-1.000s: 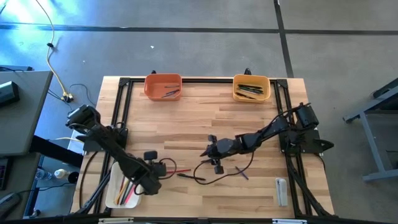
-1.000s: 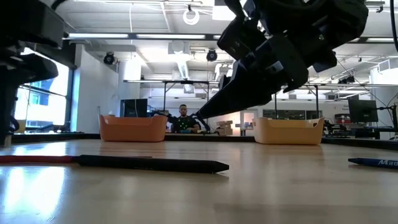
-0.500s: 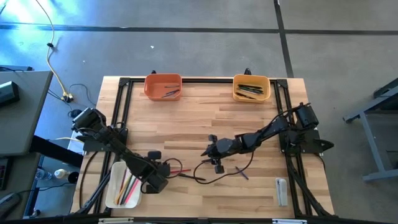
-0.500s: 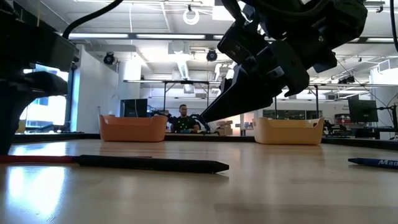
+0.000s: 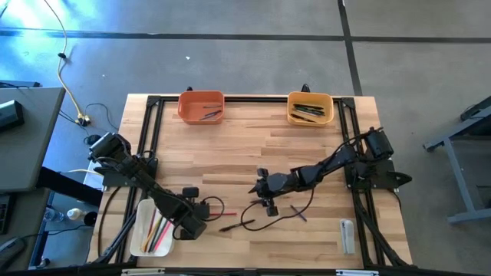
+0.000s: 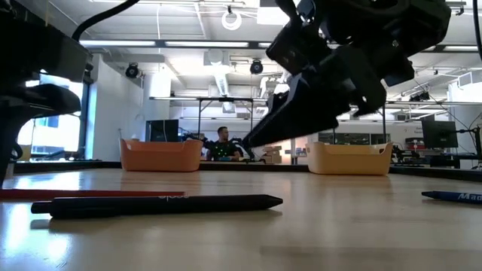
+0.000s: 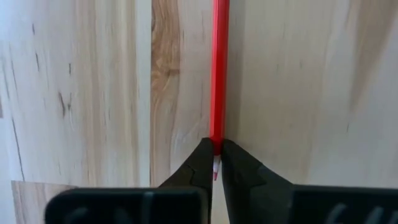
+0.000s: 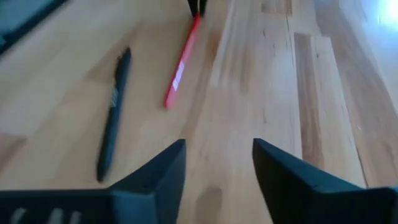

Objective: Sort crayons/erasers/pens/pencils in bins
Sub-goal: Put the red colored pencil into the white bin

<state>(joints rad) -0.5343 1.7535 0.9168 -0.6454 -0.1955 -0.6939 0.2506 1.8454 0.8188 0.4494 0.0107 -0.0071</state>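
A red pencil (image 7: 219, 68) lies flat on the table, and my left gripper (image 7: 216, 150) is shut on its end; in the high view that gripper (image 5: 204, 208) sits beside the white bin (image 5: 138, 230). The white bin holds red, green and yellow pencils. A black pen (image 5: 229, 227) lies flat near the pencil, nearer the table's near edge. My right gripper (image 5: 255, 188) hovers open at mid-table, right of both. In the right wrist view its fingers (image 8: 217, 149) stand apart above the wood, with the pen (image 8: 112, 130) and the pencil (image 8: 180, 68) ahead. My left gripper pinches the red pencil's near end (image 7: 216, 142) between its two fingertips. The fingers run along the pencil, not across it. The pale tip shows in the gap just behind the fingertips. The rest of the pencil stretches straight ahead over the wood toward the table's right.
An orange bin (image 5: 201, 106) and a yellow-orange bin (image 5: 310, 107) with dark pens stand at the far edge. A blue stick (image 5: 298, 213) and a clear-grey block (image 5: 347, 234) lie near the right side. A black cable (image 5: 253, 215) loops under the right arm.
My left gripper has come down to the pencil and shut on it. The black pen has slid toward the near edge and turned a little, so it now lies apart from the red pencil instead of in line with it.
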